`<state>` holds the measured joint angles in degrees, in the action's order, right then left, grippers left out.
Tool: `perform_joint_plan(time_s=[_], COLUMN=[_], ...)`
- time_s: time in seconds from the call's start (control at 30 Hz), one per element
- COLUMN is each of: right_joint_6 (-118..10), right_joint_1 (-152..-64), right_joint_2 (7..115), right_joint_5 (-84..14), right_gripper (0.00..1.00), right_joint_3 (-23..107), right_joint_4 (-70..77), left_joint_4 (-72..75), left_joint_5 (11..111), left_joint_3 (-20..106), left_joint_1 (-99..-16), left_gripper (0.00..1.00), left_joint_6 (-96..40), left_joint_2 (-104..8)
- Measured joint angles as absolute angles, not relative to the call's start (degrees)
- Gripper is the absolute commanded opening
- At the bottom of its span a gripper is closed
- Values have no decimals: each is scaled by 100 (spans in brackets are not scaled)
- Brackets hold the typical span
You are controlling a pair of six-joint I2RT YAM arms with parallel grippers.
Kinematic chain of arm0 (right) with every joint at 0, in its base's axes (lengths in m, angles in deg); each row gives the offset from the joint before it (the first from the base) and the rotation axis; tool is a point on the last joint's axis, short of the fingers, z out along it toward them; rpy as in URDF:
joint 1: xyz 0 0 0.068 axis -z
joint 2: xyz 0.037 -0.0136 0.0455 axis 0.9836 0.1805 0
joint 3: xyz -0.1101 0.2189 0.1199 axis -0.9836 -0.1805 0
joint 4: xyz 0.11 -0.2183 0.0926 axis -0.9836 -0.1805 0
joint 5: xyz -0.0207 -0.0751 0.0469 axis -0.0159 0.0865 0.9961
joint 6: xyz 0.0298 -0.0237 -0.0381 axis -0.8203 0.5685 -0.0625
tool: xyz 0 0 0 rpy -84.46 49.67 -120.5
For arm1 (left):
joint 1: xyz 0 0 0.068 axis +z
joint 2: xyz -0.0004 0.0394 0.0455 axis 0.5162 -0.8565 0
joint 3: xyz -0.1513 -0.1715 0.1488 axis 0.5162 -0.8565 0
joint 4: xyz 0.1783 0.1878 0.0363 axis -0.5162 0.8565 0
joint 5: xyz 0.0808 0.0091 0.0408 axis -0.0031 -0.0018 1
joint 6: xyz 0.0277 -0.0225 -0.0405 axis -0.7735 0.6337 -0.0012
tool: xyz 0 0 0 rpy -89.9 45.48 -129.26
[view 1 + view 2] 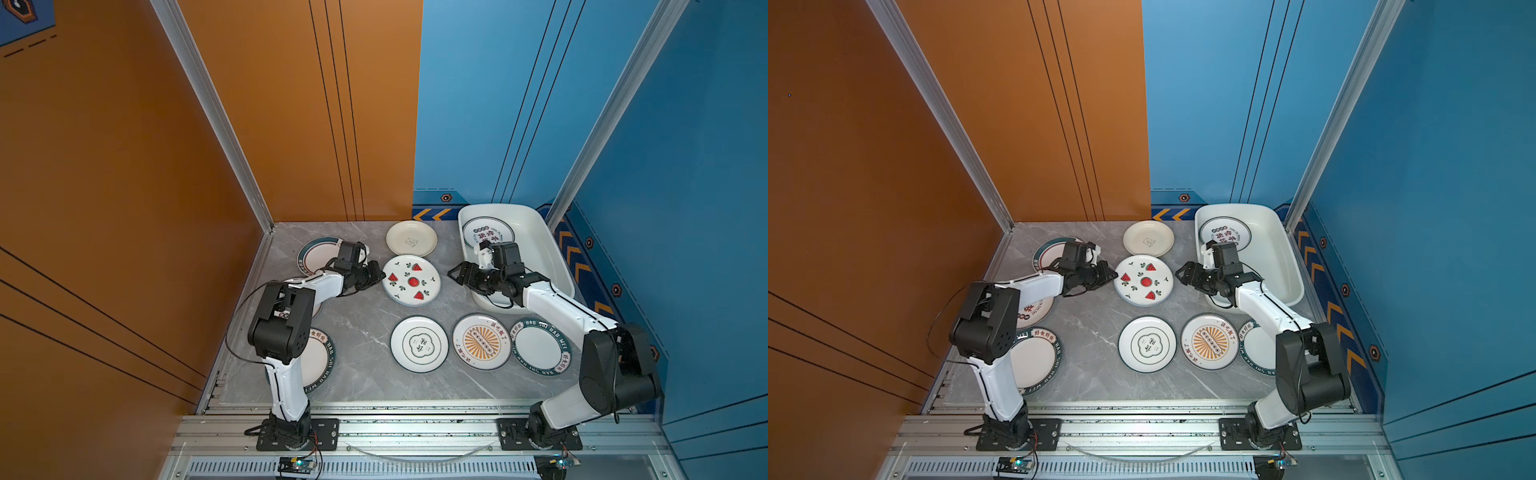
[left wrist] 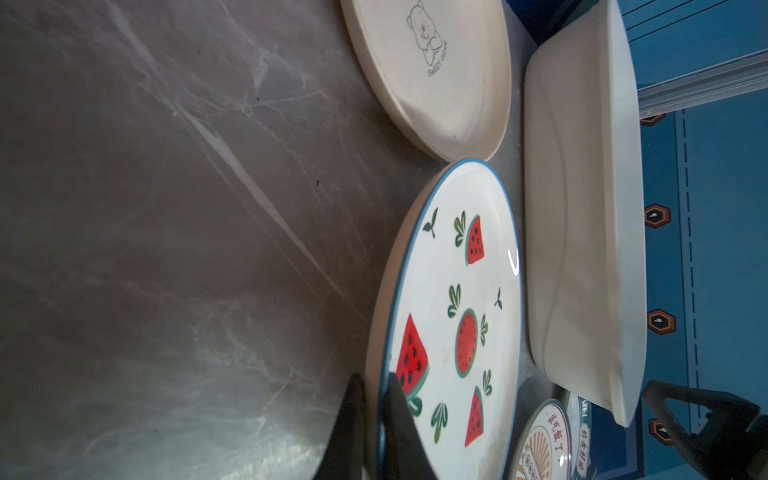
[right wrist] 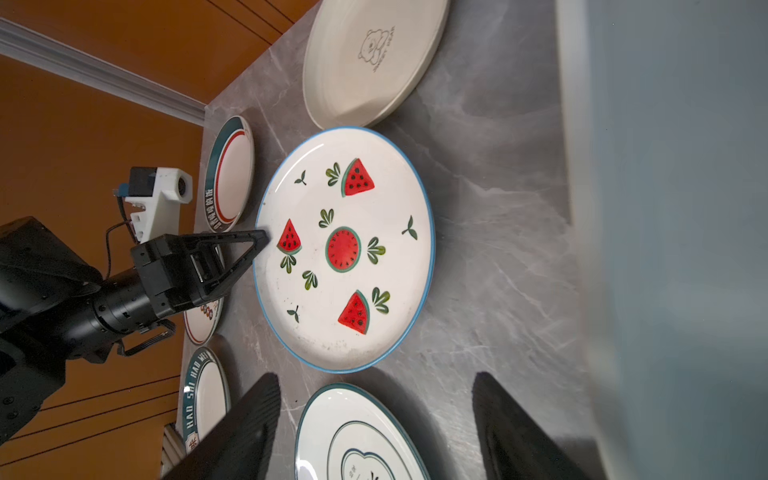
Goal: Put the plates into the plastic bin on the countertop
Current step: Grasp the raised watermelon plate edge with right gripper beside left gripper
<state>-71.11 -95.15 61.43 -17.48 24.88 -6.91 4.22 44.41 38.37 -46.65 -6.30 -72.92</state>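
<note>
**Watermelon plate: grasp made, lift under way**

Left gripper (image 1: 379, 275): fingers (image 2: 401, 436) clamped on the near rim of the watermelon plate (image 1: 411, 280). The plate is held up off the surface (image 1: 365, 332), mid-field, near the plastic bin (image 1: 555, 253). The edge is raised.

Right gripper (image 1: 454, 274): fingers apart, empty, just beside the plate's opposite rim, not touching.

The bin holds one lettered plate (image 1: 488, 232).

Judgement: the next move calls for keeping the pinched edge raised. A pass to the right arm is likely, as the bin stands on its side.

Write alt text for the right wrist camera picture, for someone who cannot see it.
A white watermelon plate is held above the grey marble countertop, its rim pinched by the left end effector. The right end effector stands open in the foreground, and a cream bear plate lies beyond.
</note>
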Motion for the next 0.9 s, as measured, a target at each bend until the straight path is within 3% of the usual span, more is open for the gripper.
perform_joint_plan(time_s=[0.3,0.6,0.73,0.9], right_joint_6=[-7503,-7741,-8060,-8366], right_joint_1=[-9852,-9939,-9987,-10009], right_joint_2=[6526,6720,6961,7173], right_joint_5=[-1754,-1606,-1313,-1105], right_gripper=[76,73,62,40], right_joint_3=[2873,2967,2967,2967], right_joint_4=[-352,-64,404,740], left_joint_4=[796,1135,1150,1150], left_joint_5=[4362,4312,4312,4270], left_joint_3=[3769,3769,3762,3762], left_joint_1=[-4632,-4608,-4613,-4613], left_gripper=[0,0,0,0], left_joint_6=[-647,-737,-733,-693], left_joint_2=[-6159,-5869,-5869,-5869])
